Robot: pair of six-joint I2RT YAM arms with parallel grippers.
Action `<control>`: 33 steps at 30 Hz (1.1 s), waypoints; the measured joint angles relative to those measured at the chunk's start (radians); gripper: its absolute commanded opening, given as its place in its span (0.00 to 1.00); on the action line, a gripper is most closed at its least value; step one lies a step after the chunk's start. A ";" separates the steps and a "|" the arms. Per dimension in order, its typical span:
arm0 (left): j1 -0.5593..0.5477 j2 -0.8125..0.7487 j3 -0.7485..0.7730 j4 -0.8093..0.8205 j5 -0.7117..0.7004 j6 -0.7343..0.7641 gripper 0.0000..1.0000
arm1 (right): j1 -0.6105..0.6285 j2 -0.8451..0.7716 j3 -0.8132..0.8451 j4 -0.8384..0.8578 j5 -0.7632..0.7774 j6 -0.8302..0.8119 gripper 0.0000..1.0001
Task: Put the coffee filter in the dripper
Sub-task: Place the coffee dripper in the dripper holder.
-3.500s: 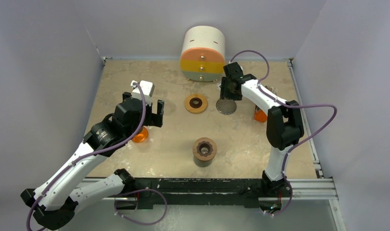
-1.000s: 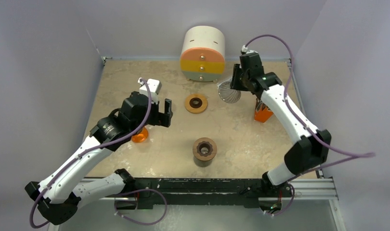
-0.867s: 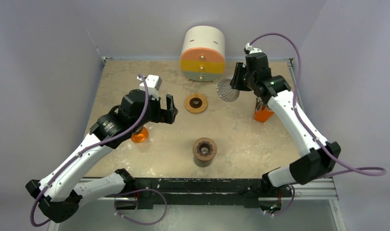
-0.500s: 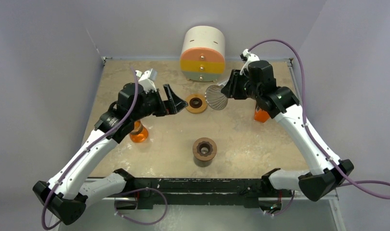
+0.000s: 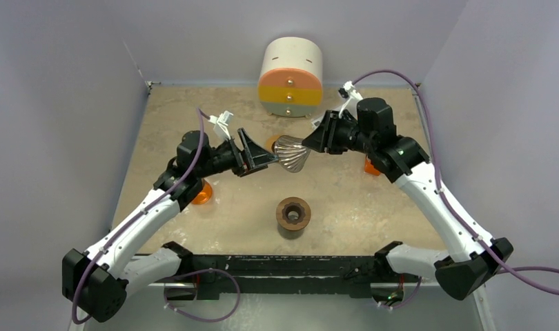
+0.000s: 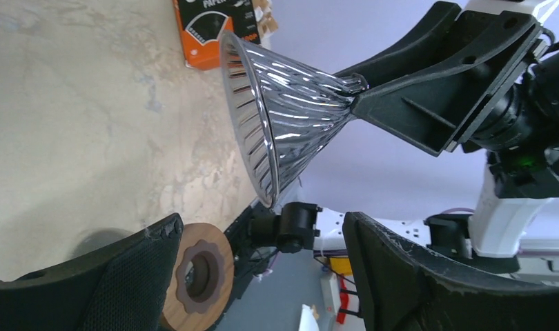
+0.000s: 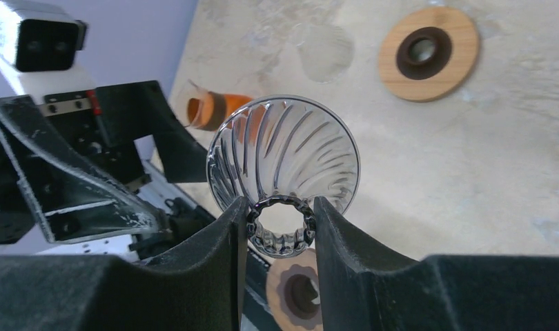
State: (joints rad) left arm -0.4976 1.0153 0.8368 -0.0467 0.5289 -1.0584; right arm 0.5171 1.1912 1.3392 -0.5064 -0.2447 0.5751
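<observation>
While the big tan table (image 5: pixel 187 117) lies under both arms, the left gripper (image 5: pixel 257 155) has its jaws spread wide with nothing in them. The right gripper (image 5: pixel 308 143) pinches the thin end of the glass dripper (image 5: pixel 292 155), which hangs in the air on its side, its wide mouth near the left gripper. A small orange box (image 6: pixel 208 38) sits on the table.

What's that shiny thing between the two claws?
A clear ribbed glass dripper, held off the table. The right gripper pinches its narrow neck, and its wide mouth faces the open left gripper. The top view shows this best.
</observation>
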 measured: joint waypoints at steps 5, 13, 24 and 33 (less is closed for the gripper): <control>0.000 0.004 -0.055 0.139 0.060 -0.086 0.71 | 0.010 -0.015 -0.049 0.075 -0.063 0.065 0.00; 0.000 0.039 -0.084 0.341 0.134 -0.187 0.57 | 0.018 -0.061 -0.125 0.187 -0.103 0.170 0.00; 0.000 0.039 -0.091 0.467 0.167 -0.232 0.41 | 0.019 -0.153 -0.220 0.307 -0.107 0.294 0.00; 0.000 0.034 -0.116 0.555 0.175 -0.265 0.22 | 0.019 -0.182 -0.251 0.355 -0.107 0.356 0.00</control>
State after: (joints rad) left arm -0.4976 1.0489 0.7212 0.5079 0.7040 -1.3231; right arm 0.5365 1.0092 1.0878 -0.1513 -0.3519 0.9314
